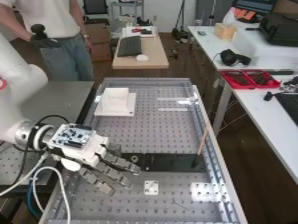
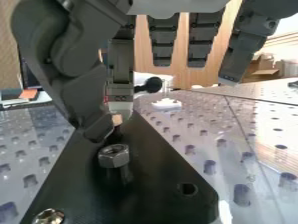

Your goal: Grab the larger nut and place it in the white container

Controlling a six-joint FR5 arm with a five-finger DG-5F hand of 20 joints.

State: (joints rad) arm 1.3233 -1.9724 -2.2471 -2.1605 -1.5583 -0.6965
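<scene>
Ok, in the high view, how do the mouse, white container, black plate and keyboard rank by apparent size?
Largest to smallest, as they look there:
black plate
white container
keyboard
mouse

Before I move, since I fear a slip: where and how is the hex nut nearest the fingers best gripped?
Probably by two opposite flat sides of the hex nut, coming from above: its hole faces up and its flats stand exposed.

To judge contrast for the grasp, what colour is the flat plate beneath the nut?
The plate is black; the wrist view shows it best.
</scene>
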